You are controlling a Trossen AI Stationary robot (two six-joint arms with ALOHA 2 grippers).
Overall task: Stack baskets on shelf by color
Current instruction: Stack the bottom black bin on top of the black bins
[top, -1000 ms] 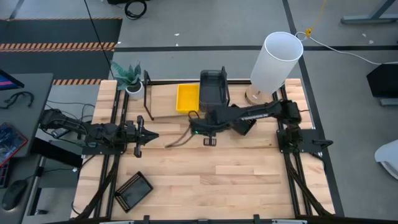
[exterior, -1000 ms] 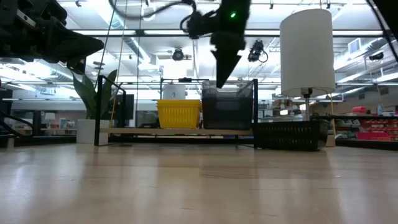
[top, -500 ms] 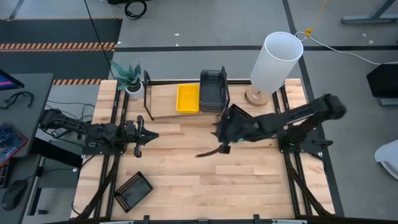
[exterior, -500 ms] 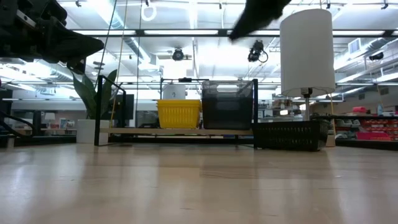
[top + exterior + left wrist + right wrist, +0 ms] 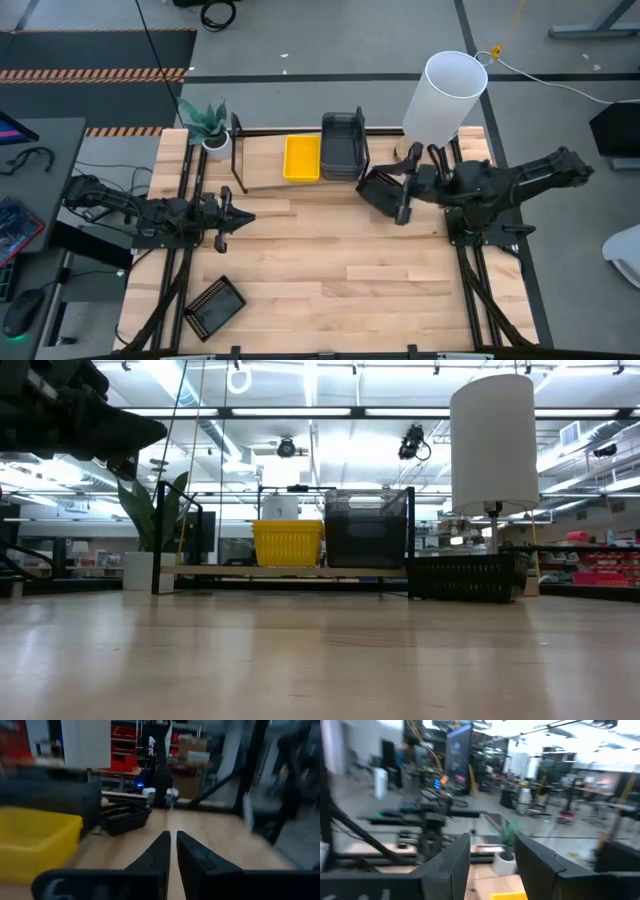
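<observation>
The right gripper (image 5: 403,190) is raised above the table (image 5: 340,280) at its right rear. Its wrist view shows the two dark fingers (image 5: 451,865) standing well apart with nothing between them. Directly beside the right gripper, partly under it in the high view, lies a black mesh basket (image 5: 372,190) on the tabletop. The low view shows the same mesh basket (image 5: 465,577) resting flat on the table just right of the shelf, and does not show the right gripper at all.

Beyond the right gripper, toward the left arm, is the shelf (image 5: 262,165) at the table's back edge. On its board sit a yellow basket (image 5: 301,158) and, touching its right side, a stack of dark grey baskets (image 5: 342,146). The low view shows what the high view cannot: the grey stack (image 5: 366,528) stands taller than the yellow basket.

The left gripper (image 5: 238,217) is at the left side of the table. Its wrist view shows the fingers (image 5: 158,854) nearly together, a thin gap between the tips, holding nothing. Ahead of it that view shows the yellow basket (image 5: 35,840) and the mesh basket (image 5: 122,816). A second black mesh basket (image 5: 214,306) lies on the table's front left, near the left arm's base, visible only in the high view.

A white lamp (image 5: 440,98) stands behind the right gripper; a potted plant (image 5: 207,124) stands at the shelf's left end.
</observation>
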